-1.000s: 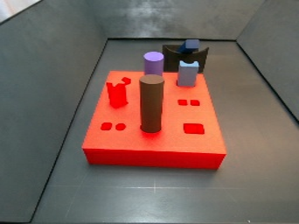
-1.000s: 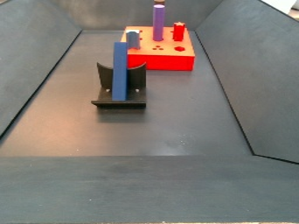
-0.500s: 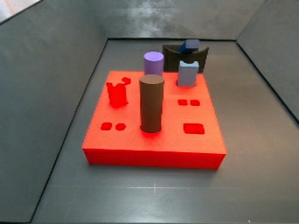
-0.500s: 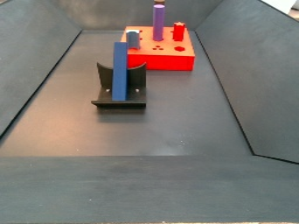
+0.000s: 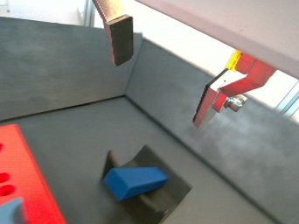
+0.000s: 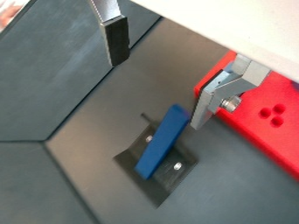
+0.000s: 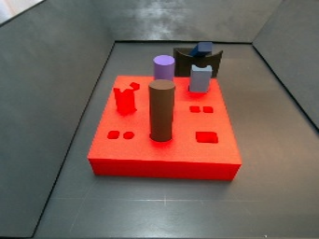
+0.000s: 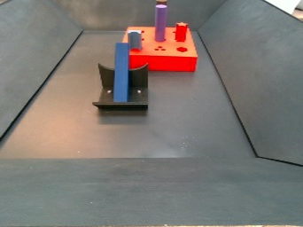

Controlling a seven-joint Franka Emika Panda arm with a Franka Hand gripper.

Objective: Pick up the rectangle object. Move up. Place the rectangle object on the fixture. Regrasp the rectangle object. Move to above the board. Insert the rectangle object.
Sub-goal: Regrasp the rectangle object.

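Observation:
The rectangle object [image 8: 122, 69] is a long blue bar leaning at a slant in the fixture [image 8: 134, 93], a small black notched block. In a side view only its top [image 7: 203, 47] shows, above the fixture [image 7: 187, 62] and behind the red board [image 7: 162, 154]. Both wrist views look down on the bar [image 5: 135, 180] [image 6: 160, 140] in the fixture [image 6: 163, 171]. The gripper [image 5: 165, 70] [image 6: 162, 72] hangs above the bar, open, with nothing between its fingers [image 6: 114, 39]. It touches nothing. Neither side view shows the gripper.
On the board [image 8: 166, 60] stand a tall brown cylinder [image 7: 162, 110], a purple cylinder [image 7: 163, 65], a pale lavender peg [image 7: 200, 78] and a red piece [image 7: 125, 98]. Dark sloping walls [image 8: 48, 71] enclose the floor on all sides.

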